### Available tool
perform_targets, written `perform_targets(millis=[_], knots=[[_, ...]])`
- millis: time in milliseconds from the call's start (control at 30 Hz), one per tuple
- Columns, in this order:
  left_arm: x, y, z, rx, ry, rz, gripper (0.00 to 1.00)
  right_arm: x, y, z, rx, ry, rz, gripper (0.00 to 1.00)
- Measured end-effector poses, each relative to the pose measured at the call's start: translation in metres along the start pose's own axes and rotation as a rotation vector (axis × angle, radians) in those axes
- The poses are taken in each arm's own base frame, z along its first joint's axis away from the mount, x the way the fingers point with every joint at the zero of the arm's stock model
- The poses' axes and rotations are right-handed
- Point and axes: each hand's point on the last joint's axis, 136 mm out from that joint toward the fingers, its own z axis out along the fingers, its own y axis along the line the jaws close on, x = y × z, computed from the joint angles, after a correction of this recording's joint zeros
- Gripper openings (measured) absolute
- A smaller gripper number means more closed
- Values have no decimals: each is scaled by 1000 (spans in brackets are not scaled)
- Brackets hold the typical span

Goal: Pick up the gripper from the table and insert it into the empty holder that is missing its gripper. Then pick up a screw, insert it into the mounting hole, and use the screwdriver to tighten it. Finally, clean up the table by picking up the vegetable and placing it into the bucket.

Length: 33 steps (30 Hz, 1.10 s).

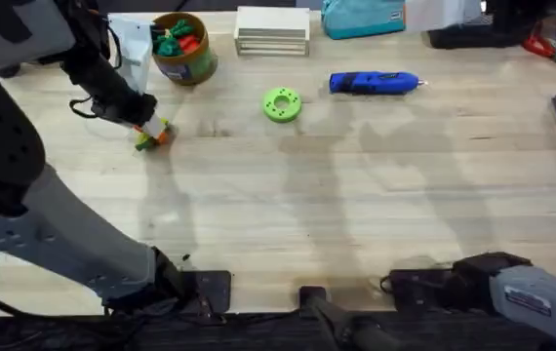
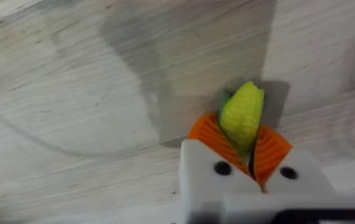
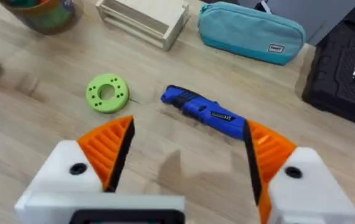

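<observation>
The left tool (image 2: pixel 249 165) is clamped on the vegetable (image 2: pixel 243 115) just above the worktop (image 1: pixel 356 195), near the bucket (image 1: pixel 182 47); the lift, carry and drop remain. The right tool (image 3: pixel 187 155) waits wide open, empty.

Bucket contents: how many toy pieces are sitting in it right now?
2 can be told apart in the bucket at the table's back edge, left of centre: a green piece and a red-orange piece beside it. More may lie hidden underneath.

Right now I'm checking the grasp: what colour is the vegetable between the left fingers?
Yellow with green, seen best in the left wrist view: the vegetable.
</observation>
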Motion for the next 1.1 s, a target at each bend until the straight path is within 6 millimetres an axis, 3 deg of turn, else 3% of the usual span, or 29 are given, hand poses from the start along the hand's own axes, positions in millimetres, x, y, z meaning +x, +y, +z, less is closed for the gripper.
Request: perform_targets(millis=[267,400,800,967,1000,1100], knots=[[0,0,-1,3,4,0,29,0,0,0,0,0,0,990],[-12,3,-17,23,-5,-8,29,0,0,0,0,0,0,991],[-70,10,-126,33,-230,5,29,0,0,0,0,1,0,990],[-109,1,-167,96,-438,25,29,0,0,0,0,1,0,990],[-132,-4,-182,130,-548,-4,29,0,0,0,0,1,0,990],[-149,-10,-189,155,-606,-27,29,0,0,0,0,1,0,990]])
